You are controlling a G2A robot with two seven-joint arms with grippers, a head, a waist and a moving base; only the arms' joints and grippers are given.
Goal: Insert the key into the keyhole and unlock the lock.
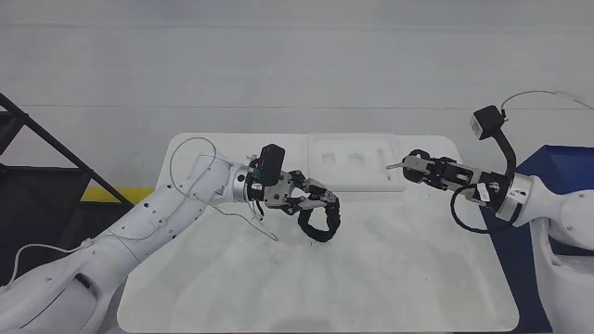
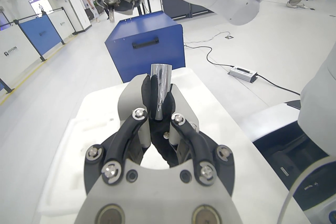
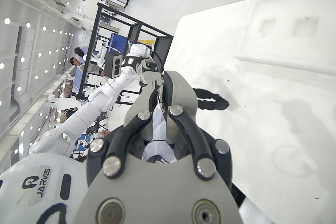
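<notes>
The left gripper [image 1: 299,195] sits over the left half of the white table [image 1: 418,278], its fingers clamped narrowly on the lock [image 2: 160,83] — a chrome cylinder gripped across its body, with the open end pointing away from the wrist towards the other arm. The lock's black cable loop [image 1: 322,224] hangs below the fingers, low over the tabletop; whether it touches the surface cannot be told. Just beyond it, at the far side of the table, lies a white foam tray [image 1: 367,181] with shallow square pockets. Over the tray's right end is the key [image 1: 396,165], its thin metal blade sticking out towards the lock but well apart from it, not in the keyhole. It is held by the right gripper [image 1: 415,164], whose fingers are pinched nearly together on the key's head. Off the table's right side stands a blue box [image 2: 147,43] on the floor.
</notes>
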